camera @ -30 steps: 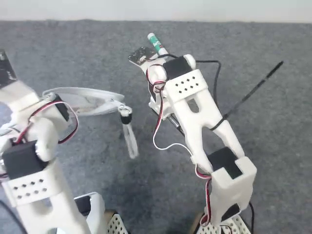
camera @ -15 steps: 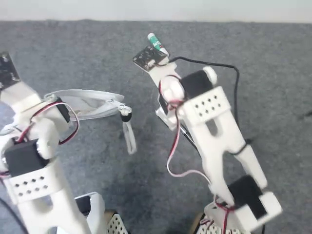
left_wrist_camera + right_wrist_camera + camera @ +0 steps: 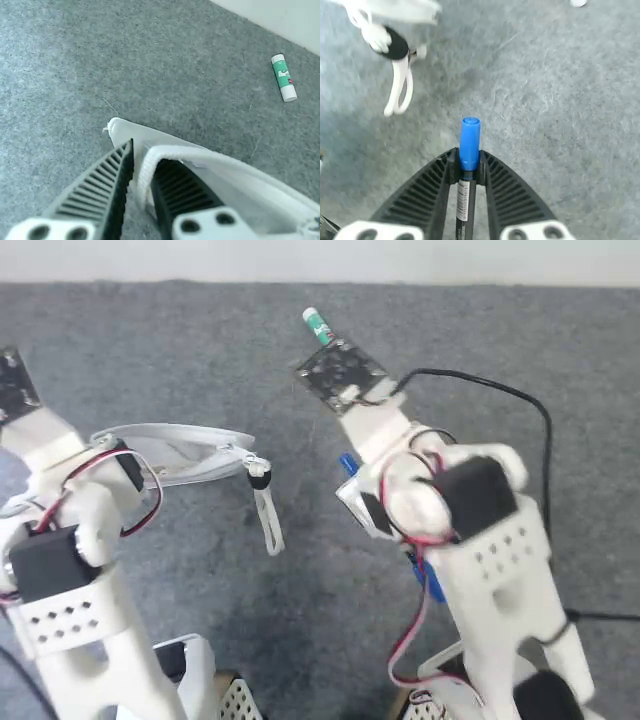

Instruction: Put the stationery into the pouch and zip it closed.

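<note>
Two white arms work over a grey carpeted surface [image 3: 150, 340]. The left gripper [image 3: 141, 157] is pinched on the rim of a soft white zip pouch [image 3: 225, 175], with one ribbed black finger on each side of the zip-edged lip. In the high view the pouch [image 3: 180, 452] is held up above the carpet beside the left arm. A white looped wrist strap [image 3: 268, 522] trails from its near end below a small black bead [image 3: 258, 478].

The right gripper [image 3: 469, 155] is clamped on a slim marker with a blue cap [image 3: 469, 140]. The cap pokes out past the fingertips, and the labelled barrel runs back between them. From above, that blue cap [image 3: 347, 462] shows just beside the right arm, near the strap but apart from it.

One green-and-white glue stick [image 3: 317, 326] lies on the carpet at the far side, well apart from the pouch.
</note>
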You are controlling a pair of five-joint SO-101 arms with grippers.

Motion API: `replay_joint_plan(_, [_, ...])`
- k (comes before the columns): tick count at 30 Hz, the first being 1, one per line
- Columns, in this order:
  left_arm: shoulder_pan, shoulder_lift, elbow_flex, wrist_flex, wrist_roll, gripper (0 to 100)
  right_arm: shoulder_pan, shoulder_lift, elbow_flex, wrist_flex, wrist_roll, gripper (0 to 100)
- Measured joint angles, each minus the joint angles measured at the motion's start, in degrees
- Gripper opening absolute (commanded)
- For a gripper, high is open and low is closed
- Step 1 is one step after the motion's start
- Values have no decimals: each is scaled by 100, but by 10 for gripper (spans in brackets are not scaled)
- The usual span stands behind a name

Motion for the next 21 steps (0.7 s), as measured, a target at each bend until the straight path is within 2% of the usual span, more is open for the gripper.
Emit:
replay_joint_plan(12, [0,0,79,0,0,11,-26,-844,211,-677,-246,6])
replay_joint_plan(21, [0,-9,132,-105,0,11,-1020,-1442,211,-1319,-246,6])
